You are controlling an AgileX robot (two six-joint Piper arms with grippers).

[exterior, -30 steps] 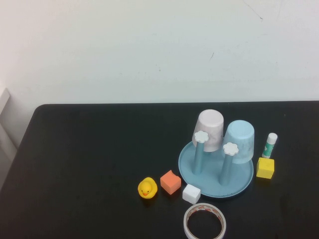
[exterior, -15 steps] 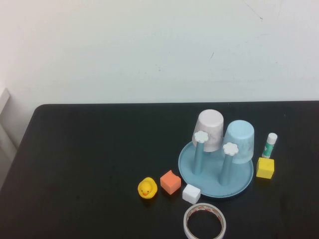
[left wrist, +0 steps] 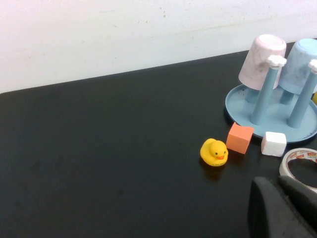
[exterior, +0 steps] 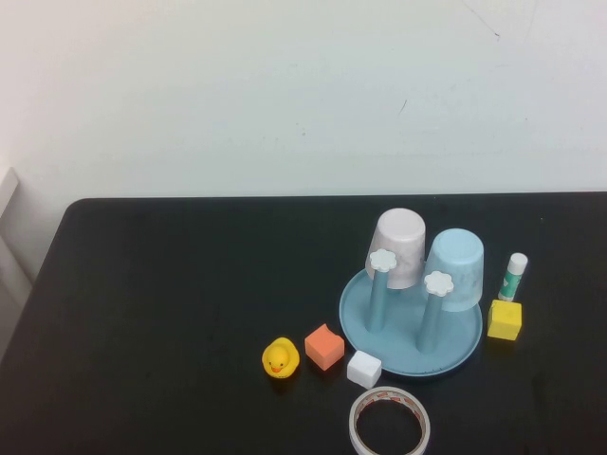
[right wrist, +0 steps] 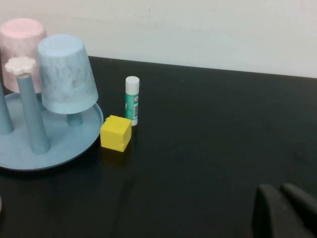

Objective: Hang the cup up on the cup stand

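Looks like this one's basically done. The light blue cup (exterior: 454, 269) is sitting upside down over one of the back pegs of the cup stand (exterior: 412, 360), right next to the pale pink cup (exterior: 397, 246), which is hung the same way on its own peg. The two front pegs with the white flower caps are bare. Nothing is holding the blue cup, and it looks settled to me, so I'd say there's nothing left except maybe parking the arms.

Neither arm shows up in the high view at all. The left pincer (left wrist: 283, 208) is only a dark bit at the edge of its wrist view, high over the counter (exterior: 171, 313) on the near side of the rubber duck (left wrist: 214, 152) and the tape roll (left wrist: 299, 166). The right pincer (right wrist: 286, 210) is the same deal, raised and well apart from the yellow cube (right wrist: 116, 133) and glue stick (right wrist: 132, 100). Both have their fingers together.
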